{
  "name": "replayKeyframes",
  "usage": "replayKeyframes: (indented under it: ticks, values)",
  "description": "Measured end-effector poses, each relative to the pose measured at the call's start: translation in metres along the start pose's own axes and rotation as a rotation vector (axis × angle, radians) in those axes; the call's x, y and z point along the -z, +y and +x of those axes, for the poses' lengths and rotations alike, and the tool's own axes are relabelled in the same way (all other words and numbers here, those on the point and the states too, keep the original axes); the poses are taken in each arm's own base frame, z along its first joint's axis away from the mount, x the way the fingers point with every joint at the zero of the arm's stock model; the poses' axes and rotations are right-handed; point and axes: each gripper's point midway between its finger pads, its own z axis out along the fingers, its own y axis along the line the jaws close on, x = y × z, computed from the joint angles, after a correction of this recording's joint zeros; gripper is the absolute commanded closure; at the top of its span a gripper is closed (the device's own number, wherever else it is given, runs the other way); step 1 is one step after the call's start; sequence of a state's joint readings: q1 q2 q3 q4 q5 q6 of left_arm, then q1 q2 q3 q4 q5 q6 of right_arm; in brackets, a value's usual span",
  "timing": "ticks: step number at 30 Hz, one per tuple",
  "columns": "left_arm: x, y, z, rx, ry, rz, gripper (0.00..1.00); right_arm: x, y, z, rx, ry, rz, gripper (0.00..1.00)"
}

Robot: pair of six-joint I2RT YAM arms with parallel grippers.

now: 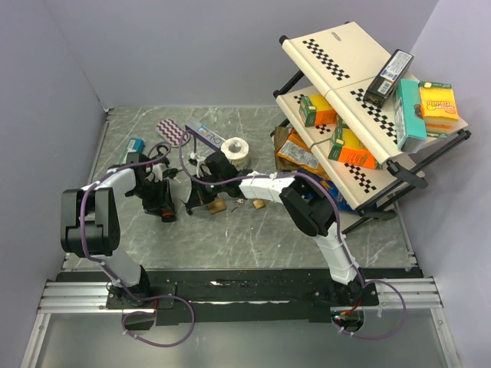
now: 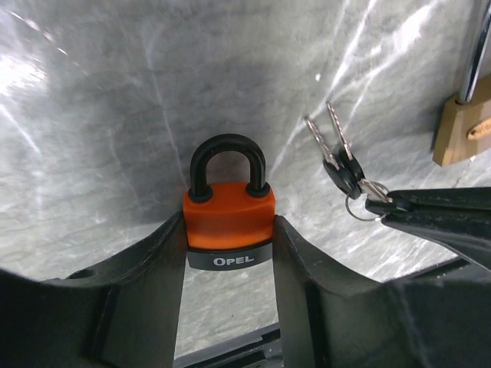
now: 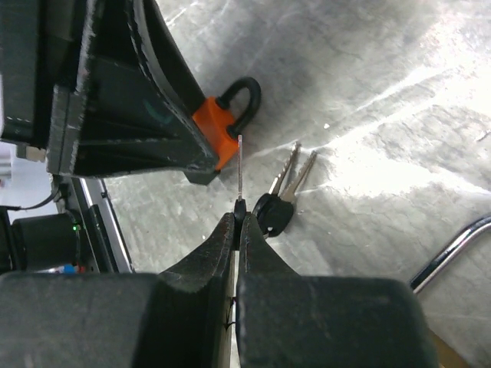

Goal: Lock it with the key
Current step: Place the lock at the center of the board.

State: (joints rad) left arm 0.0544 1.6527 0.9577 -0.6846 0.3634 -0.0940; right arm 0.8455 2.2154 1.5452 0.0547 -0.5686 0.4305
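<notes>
The orange padlock is pinched across its body by the left gripper, with the counter behind it; its long axis runs straight out from the gripper, the closed black shackle pointing away and the "OPEL" base towards the wrist; right of the padlock, the right gripper is pressed together on the key bunch, whose two black-headed keys point roughly the shackle's way; only the right wrist view shows a thin blade standing edge-on towards the padlock; both wrist views show a brass padlock further right.
</notes>
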Motion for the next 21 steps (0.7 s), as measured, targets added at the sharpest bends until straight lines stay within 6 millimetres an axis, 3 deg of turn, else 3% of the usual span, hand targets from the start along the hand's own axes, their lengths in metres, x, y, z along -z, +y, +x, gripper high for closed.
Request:
replayKeyframes:
  ticks: [7, 11, 12, 13, 14, 16, 17, 21]
  values:
    - [0.0, 0.007, -0.011, 0.01, -0.017, -0.047, 0.99, -0.001, 0.0, -0.002, -0.014, -0.003, 0.003, 0.82]
    - [0.001, 0.01, -0.016, 0.021, -0.025, -0.07, 0.98, -0.002, -0.001, 0.0, -0.024, 0.0, 0.004, 0.7]
    - [0.001, 0.011, -0.017, 0.02, -0.029, -0.076, 0.93, -0.002, -0.001, 0.0, -0.024, 0.001, 0.004, 0.6]
    - [0.001, 0.012, -0.018, 0.02, -0.032, -0.081, 0.89, -0.002, -0.001, 0.0, -0.027, 0.001, 0.003, 0.57]
    - [0.001, 0.013, -0.018, 0.022, -0.034, -0.087, 0.87, -0.002, -0.001, 0.0, -0.03, 0.001, 0.003, 0.55]
    - [0.002, 0.014, -0.02, 0.02, -0.04, -0.097, 0.72, -0.002, 0.0, 0.0, -0.03, 0.001, -0.001, 0.5]
    - [0.002, 0.015, -0.02, 0.02, -0.04, -0.098, 0.58, -0.002, 0.0, -0.001, -0.03, -0.001, -0.003, 0.48]
    - [0.002, 0.014, -0.021, 0.015, -0.043, -0.096, 0.39, -0.002, 0.003, -0.001, -0.033, 0.001, -0.014, 0.43]
